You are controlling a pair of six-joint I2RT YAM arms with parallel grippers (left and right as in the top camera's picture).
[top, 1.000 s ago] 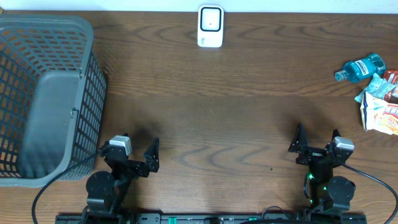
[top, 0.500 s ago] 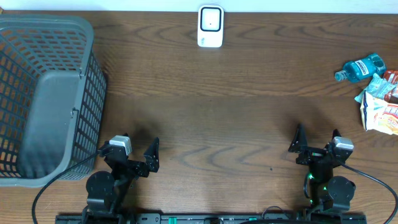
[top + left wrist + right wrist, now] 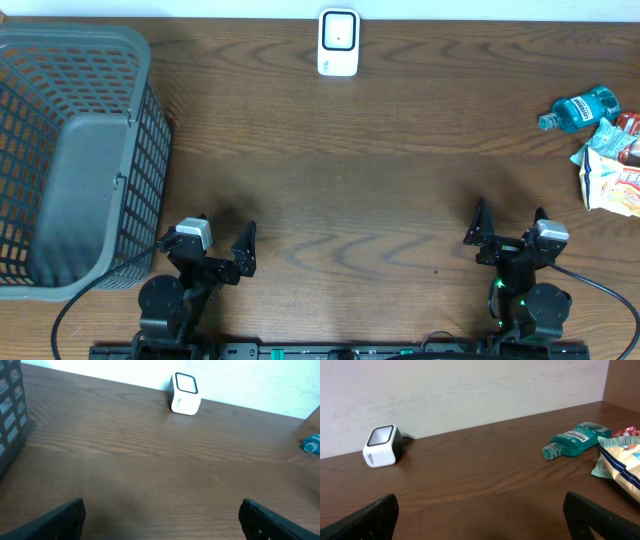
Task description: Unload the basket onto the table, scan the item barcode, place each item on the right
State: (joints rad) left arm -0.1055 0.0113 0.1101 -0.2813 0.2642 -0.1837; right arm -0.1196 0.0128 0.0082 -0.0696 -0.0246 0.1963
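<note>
— Bottle (image 3: 580,108) reachable?
— Likely: it lies far right beside snack bags (image 3: 612,170), nearest my right pincer (image 3: 510,222). That and my left pincer (image 3: 222,240) gape apart, empty; scanner (image 3: 338,42) faces me, awaiting a barcode.

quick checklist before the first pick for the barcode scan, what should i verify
1. left hand open, holding nothing: ok
2. right hand open, holding nothing: ok
3. scanner upright at the table's far edge, window toward the arms: ok
4. mouthwash bottle lying on its side, uncovered, on the right hand's side: ok
5. where its barcode sits: cannot tell
</note>
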